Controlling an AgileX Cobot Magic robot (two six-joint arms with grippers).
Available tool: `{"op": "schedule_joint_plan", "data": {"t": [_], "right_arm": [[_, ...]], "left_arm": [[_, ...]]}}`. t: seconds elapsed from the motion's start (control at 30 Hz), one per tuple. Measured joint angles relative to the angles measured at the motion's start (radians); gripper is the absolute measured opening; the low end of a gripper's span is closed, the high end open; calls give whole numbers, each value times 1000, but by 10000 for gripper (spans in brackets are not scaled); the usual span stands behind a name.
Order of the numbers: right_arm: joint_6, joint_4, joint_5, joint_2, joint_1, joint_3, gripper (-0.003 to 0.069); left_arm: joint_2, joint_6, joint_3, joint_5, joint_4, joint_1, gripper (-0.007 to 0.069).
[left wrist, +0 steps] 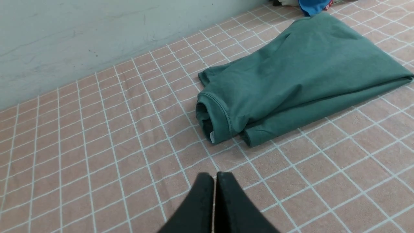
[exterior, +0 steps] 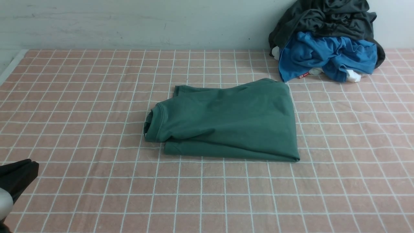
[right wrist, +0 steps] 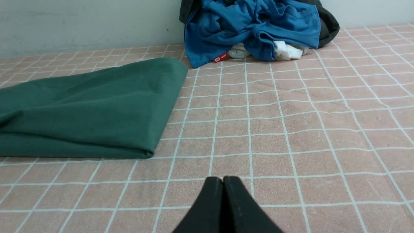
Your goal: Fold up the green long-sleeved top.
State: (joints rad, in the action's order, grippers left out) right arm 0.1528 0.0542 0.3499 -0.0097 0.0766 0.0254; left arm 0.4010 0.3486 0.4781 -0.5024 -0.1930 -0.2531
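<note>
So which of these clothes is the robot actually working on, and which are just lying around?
Part of the job:
- green long-sleeved top, lying folded in the middle of the checked cloth
- left end effector and right end effector, both shut, holding nothing

Just lying about:
- blue garment, heaped by the wall
- dark grey-black garment, on top of that heap

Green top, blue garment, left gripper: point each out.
green top [exterior: 226,119], front view, middle of the folded body.
blue garment [exterior: 323,53], front view, middle of the crumpled cloth.
left gripper [left wrist: 214,176], left wrist view, between the shut fingertips.
</note>
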Motion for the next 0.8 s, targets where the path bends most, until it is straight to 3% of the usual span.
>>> {"op": "schedule_joint_plan", "data": {"t": [0.53,0.7,0.8], "right_arm": [[-3,5,0,0,0,0,-14],[-3,6,1,0,0,0,-14],[-3,6,1,0,0,0,-14]], "left_arm": [[-21,0,-15,7,-1,0,-7],[-205,0,-124,12,3,0,-7],[-361,0,-219,16,94,20,-7]]}}
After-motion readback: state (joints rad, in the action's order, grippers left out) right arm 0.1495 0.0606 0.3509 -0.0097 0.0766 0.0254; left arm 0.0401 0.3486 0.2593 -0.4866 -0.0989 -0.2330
